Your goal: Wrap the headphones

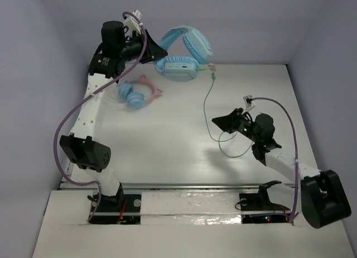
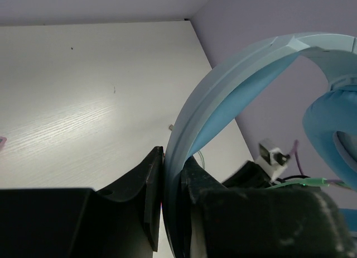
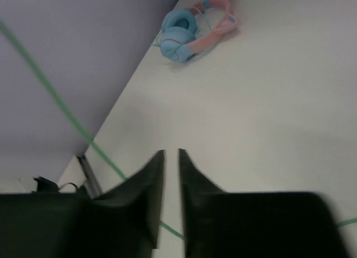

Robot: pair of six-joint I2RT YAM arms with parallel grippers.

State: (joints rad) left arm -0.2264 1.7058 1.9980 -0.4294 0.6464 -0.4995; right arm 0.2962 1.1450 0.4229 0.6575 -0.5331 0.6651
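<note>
Left gripper [image 2: 173,157] clamped tight on headphones [image 1: 179,66] band, held up at 12 o'clock of table [image 1: 162,152]. Right gripper [image 3: 170,153] nearly closed at 3 o'clock, can't tell if cable [image 1: 207,110] pinched. Risk imo: slack cable snags, yanks band loose.

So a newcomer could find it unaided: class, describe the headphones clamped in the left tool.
Go to the table's far edge, where the left tool grips a padded band. It belongs to the headphones: large, all light blue, with a thin green cable trailing toward the right tool. The smaller pair nearby has a pink cat-ear band.
</note>
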